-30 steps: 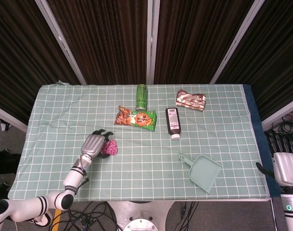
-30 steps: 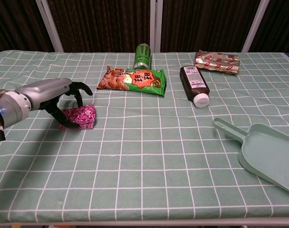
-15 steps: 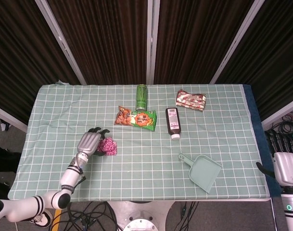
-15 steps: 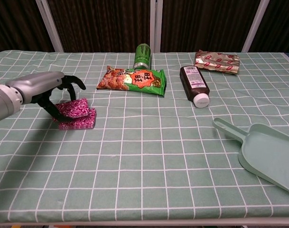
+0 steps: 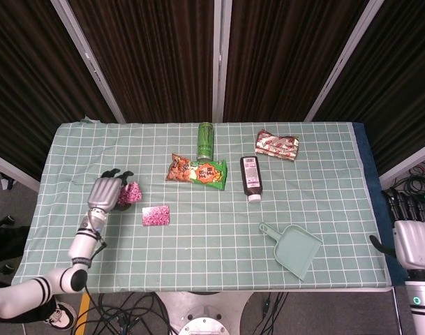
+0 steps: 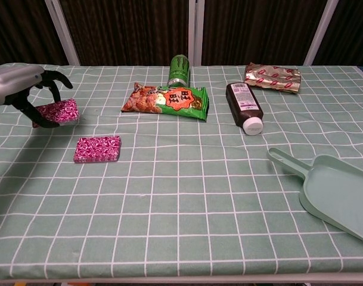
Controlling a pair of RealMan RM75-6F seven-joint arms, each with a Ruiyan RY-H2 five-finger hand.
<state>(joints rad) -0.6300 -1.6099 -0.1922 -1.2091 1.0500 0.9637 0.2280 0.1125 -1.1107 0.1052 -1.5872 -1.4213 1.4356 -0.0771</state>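
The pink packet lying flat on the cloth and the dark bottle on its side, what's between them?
Between the flat pink packet and the dark bottle, the chest view shows only bare checked tablecloth; the snack bag lies farther back.

There were two pink patterned packets: one pink packet (image 5: pixel 130 193) sat gripped between the fingers (image 6: pixel 43 122) of the left hand (image 5: pixel 104 192), and a second pink packet (image 6: pixel 98 149) lay flat on the cloth to the right of those fingertips. One green can (image 6: pixel 179 70) lay well away from the fingers, with one orange-and-green snack bag (image 6: pixel 167 100) lying in front of it. One dark bottle (image 6: pixel 244 107) lay on its side, and one shiny red-printed wrapper (image 6: pixel 273 77) lay behind it. One pale green dustpan (image 5: pixel 294 249) rested nearer the right hand's fingers (image 5: pixel 406 206). Two hands showed, the right hand (image 5: pixel 414 241) off the table's edge
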